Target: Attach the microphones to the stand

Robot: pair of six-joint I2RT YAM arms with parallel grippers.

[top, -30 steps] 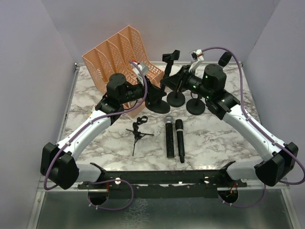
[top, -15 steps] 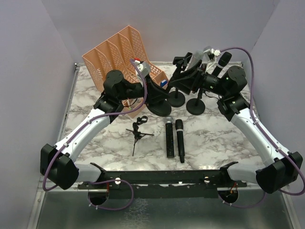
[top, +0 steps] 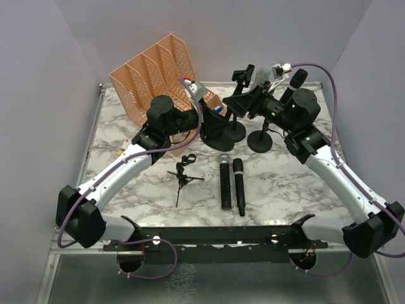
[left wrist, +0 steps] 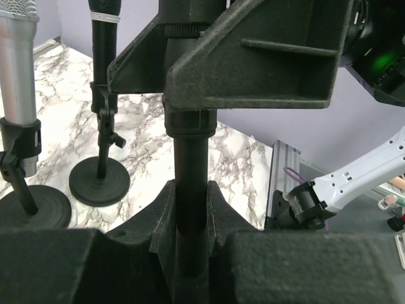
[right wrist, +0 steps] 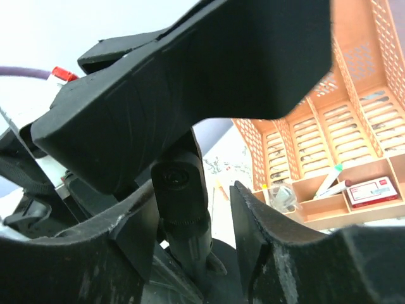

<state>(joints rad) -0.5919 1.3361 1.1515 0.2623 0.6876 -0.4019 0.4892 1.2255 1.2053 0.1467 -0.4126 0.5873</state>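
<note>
Marble table [top: 285, 183], grey walls on three sides, orange organizer [top: 145, 69] at far left.

Both arms reach to the far centre and meet on one stand [top: 218, 140].
- Left gripper [left wrist: 190, 240]: closed on the stand's pole [left wrist: 190, 158], high on the shaft, pole upright between the fingers.
- Right gripper [right wrist: 190, 215]: straddles the same pole higher up. A gap shows beside one finger, so it is not clamped yet.

Two mics are mounted on neighbouring stands: silver mic [left wrist: 18, 69] and black mic [left wrist: 104, 25].

Two loose mics lie flat on the table, touching or nearly so: grille mic [top: 224, 180] and dark mic [top: 238, 187].
- Direction: on the base side of both grippers, between the arms.
- Long axis: near to far, heads toward the stands.
- Nearer arm: roughly equal; the dark mic lies slightly toward the right arm.

Small tripod [top: 182, 176] lies left of the loose mics.

Visible: the held stand's top and clip show above the grippers in the top view.
</note>
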